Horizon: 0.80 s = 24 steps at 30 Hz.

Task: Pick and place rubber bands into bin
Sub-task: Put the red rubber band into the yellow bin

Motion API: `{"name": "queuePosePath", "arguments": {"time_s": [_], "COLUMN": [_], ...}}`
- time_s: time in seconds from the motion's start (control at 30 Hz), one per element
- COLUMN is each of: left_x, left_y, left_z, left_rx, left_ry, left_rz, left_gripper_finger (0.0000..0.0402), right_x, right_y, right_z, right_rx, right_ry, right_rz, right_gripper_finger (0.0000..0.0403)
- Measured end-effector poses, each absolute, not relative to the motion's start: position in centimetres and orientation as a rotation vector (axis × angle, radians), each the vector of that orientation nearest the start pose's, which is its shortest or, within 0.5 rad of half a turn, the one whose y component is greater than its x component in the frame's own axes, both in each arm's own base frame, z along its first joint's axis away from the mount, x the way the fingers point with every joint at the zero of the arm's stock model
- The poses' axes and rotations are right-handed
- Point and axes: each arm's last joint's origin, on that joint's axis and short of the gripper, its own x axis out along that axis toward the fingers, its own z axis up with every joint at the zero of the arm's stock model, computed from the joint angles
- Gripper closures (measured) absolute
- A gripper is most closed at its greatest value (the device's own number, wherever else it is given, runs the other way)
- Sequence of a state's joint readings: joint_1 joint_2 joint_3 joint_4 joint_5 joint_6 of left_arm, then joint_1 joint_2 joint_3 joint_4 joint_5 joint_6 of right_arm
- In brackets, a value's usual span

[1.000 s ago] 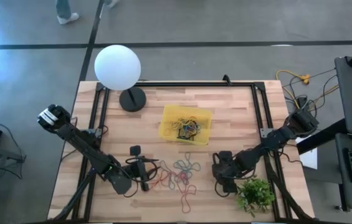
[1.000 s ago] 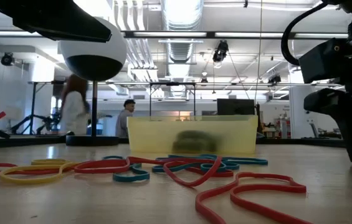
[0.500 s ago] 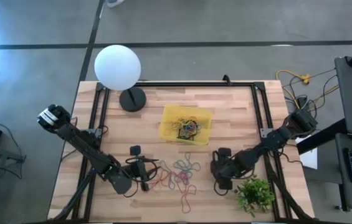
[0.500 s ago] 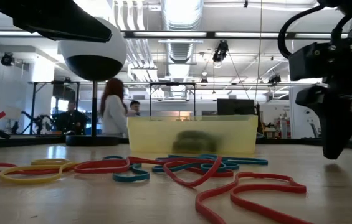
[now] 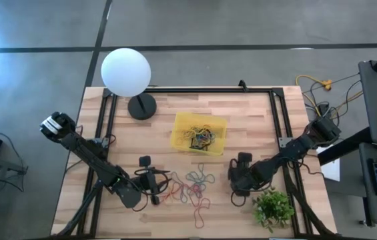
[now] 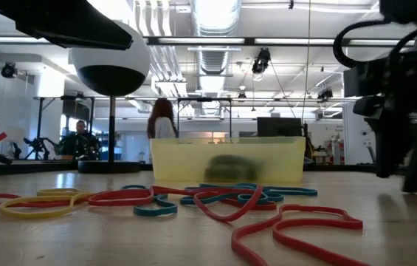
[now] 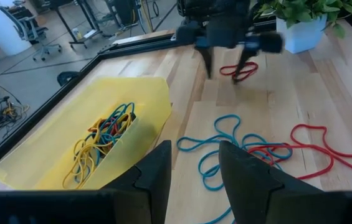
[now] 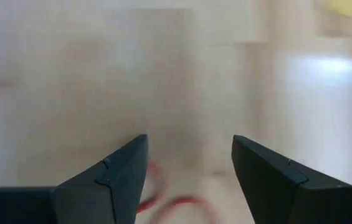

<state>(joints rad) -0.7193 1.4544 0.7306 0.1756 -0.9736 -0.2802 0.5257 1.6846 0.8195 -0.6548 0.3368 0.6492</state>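
right gripper (image 5: 240, 175) now shifted toward the table's far edge, jaws spread wide over a lone red band (image 7: 240, 70) near the right edge: pickup imminent. left gripper (image 5: 153, 181) partly parted, empty. loose rubber bands (image 5: 193, 187) mid-table; yellow bin (image 5: 221, 125) beyond.

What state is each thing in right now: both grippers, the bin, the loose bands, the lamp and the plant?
left gripper: open, empty, beside the loose bands.
right gripper: open, empty, above a red band.
bin: upright, holding a tangle of bands.
loose rubber bands: scattered on the table.
globe lamp: upright.
plant: upright.
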Motion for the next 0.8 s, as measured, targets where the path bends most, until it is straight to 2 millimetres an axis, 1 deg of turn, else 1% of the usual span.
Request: {"name": "queuePosePath", "arguments": {"time_s": [0.07,0.13,0.3,0.43,0.5,0.73,0.8], "left_x": [23.0,23.0,23.0,23.0,23.0,23.0,23.0], "left_y": [-17.0,-17.0,-17.0,-17.0,-16.9,-16.9,-16.9], "left_z": [20.5,20.5,20.5,20.5,20.5,20.5,20.5], "left_rx": [0.135,0.134,0.131,0.130,0.132,0.135,0.135], "left_ry": [0.323,0.322,0.319,0.319,0.321,0.323,0.323], "left_rz": [0.294,0.294,0.294,0.293,0.294,0.294,0.294], "left_gripper_finger": [0.0283,0.0283,0.0283,0.0283,0.0283,0.0283,0.0283], "right_x": [22.6,22.6,22.6,23.0,23.3,23.8,23.8], "right_y": [11.5,11.0,10.5,10.7,10.9,11.5,11.7], "right_z": [12.4,12.6,12.7,13.5,14.5,17.1,17.2], "right_rx": [-0.127,-0.124,-0.120,-0.145,-0.143,-0.083,-0.060], "right_ry": [1.322,1.324,1.354,1.391,1.402,1.418,1.439], "right_rz": [-0.369,-0.417,-0.429,-0.372,-0.316,-0.188,-0.146], "right_gripper_finger": [0.0184,0.0184,0.0184,0.0184,0.0184,0.0184,0.0184]}}
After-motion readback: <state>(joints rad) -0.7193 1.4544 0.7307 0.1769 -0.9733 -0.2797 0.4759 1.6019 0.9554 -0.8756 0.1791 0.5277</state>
